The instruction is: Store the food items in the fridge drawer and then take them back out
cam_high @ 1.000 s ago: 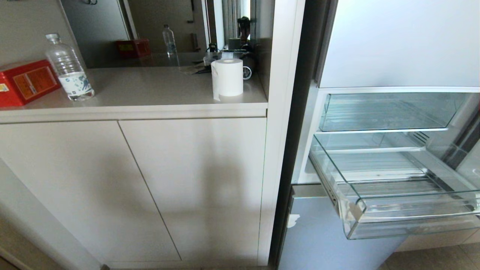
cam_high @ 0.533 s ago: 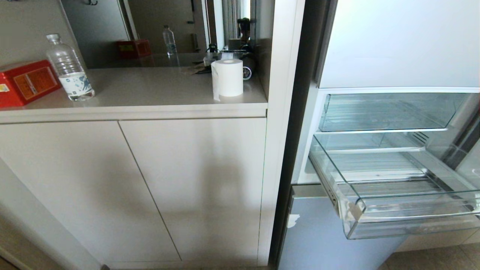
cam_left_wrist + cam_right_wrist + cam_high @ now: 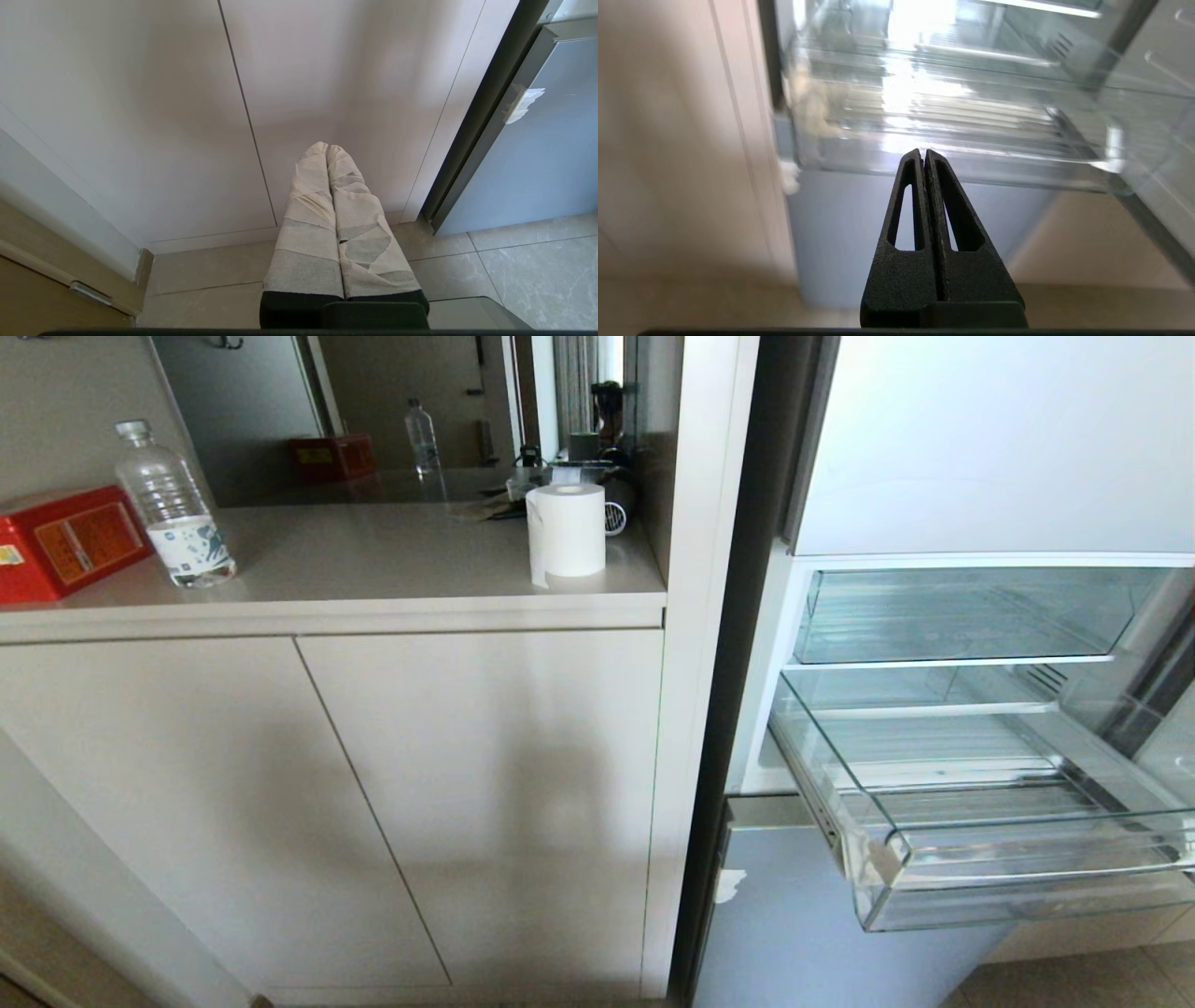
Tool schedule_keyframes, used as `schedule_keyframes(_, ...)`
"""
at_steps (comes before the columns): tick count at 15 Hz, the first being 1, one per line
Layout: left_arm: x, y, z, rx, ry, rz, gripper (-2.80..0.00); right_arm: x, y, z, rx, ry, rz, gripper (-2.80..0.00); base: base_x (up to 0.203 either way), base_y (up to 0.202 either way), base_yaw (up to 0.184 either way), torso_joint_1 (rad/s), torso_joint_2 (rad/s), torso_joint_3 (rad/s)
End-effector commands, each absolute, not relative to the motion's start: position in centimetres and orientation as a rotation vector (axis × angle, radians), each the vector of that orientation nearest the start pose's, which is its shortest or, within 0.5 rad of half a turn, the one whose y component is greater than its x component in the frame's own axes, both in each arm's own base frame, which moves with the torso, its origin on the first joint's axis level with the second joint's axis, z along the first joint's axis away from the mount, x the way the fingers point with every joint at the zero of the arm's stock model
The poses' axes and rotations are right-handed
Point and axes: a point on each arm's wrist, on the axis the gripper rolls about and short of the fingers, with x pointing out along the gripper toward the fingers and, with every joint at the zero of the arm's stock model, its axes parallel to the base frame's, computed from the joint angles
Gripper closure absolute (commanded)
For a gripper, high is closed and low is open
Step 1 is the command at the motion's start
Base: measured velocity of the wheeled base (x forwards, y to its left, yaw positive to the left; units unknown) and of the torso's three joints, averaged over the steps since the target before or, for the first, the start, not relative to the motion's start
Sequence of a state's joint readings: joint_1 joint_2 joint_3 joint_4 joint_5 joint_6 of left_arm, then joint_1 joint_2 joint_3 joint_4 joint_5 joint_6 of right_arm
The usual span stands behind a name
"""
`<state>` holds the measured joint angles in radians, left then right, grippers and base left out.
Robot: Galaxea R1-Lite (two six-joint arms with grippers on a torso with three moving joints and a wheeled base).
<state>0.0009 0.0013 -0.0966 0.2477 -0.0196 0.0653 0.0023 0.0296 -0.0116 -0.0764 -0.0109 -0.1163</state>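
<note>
The fridge (image 3: 990, 448) stands at the right with its middle section open. The fridge drawer (image 3: 1018, 887), a wide clear bin with a ribbed floor, is pulled out and holds nothing that I can see. In the right wrist view my right gripper (image 3: 923, 152) is shut and empty, below and in front of the fridge drawer's front lip (image 3: 971, 158). My left gripper (image 3: 327, 148), its fingers wrapped in white tape, is shut and empty, well above the floor before the beige cabinet doors (image 3: 233, 93). No food items show in any view. Neither arm appears in the head view.
A shorter clear bin (image 3: 962, 616) sits above the drawer. On the beige counter (image 3: 373, 560) stand a paper roll (image 3: 566, 530), a water bottle (image 3: 173, 509) and a red box (image 3: 65, 541). Tiled floor (image 3: 514, 261) lies below the cabinets.
The head view is the same throughout; nothing in it has moved.
</note>
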Motion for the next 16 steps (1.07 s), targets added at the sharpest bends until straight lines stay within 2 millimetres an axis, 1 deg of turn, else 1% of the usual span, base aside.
schedule_keyframes(1,-3.2,-0.05,7.65,0.061,0.153,-0.022,0.0,-2.28,-0.01,7.38,-0.068,0.012,0.002,0.0,0.0,0.0,0.0,0.0,0.0,0.0)
schedule_keyframes(9,-3.2,-0.05,7.65,0.063,0.153,-0.023,0.0,-2.28,0.0,7.41,-0.066,0.009,0.008,0.0,0.001,0.0,-0.008,0.001,0.0,0.0)
schedule_keyframes(16,-3.2,-0.05,7.65,0.061,0.153,-0.022,0.0,-2.28,0.0,7.42,-0.058,0.007,0.006,0.0,-0.001,0.007,-0.169,0.003,0.0,0.004)
